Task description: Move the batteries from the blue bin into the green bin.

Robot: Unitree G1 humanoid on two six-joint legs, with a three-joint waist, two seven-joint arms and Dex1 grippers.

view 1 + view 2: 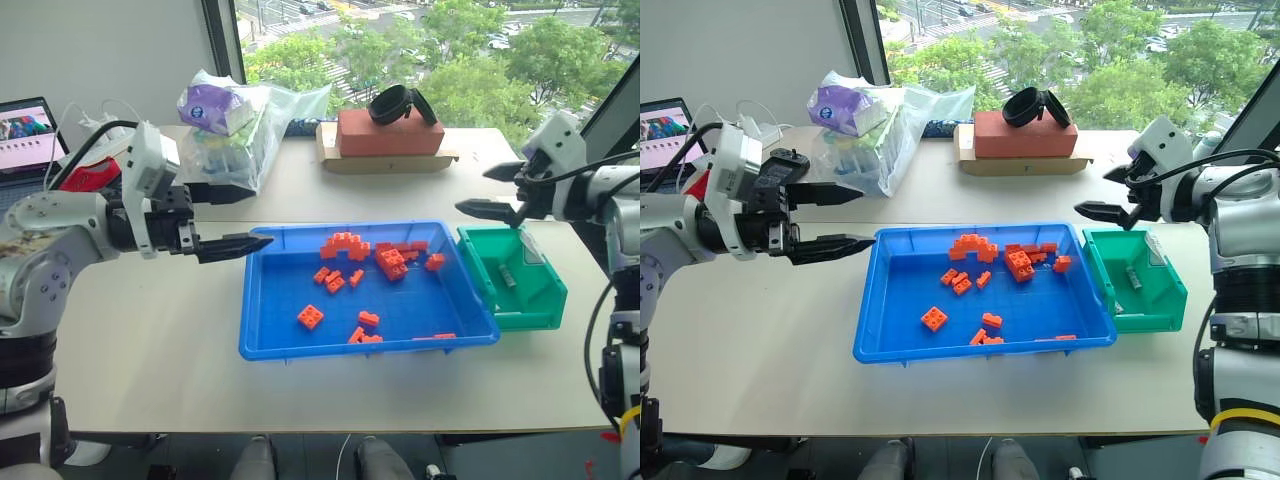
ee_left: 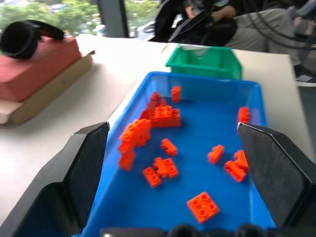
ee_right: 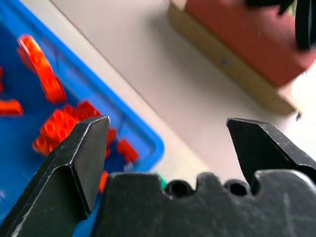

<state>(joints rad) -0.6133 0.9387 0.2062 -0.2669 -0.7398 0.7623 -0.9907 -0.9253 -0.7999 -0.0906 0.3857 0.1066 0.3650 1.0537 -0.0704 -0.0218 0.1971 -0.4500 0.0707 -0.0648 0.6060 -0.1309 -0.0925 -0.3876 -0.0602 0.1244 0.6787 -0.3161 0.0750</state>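
Batteries [image 1: 507,276] lie in the small green plastic bin [image 1: 540,300]; both hands, left [image 1: 243,216] and right [image 1: 490,190], gape empty above the white worktop [image 1: 150,340].

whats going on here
A humanoid robot has sorted batteries out of the blue bin into the green bin. Two batteries lie in the green bin; orange bricks are what shows in the blue one. The right claw hangs open above the green bin, empty, and the left claw is open by the blue bin's left end.

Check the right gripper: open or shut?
Open. The right gripper has its two black fingers spread wide with nothing between them, above the green bin.
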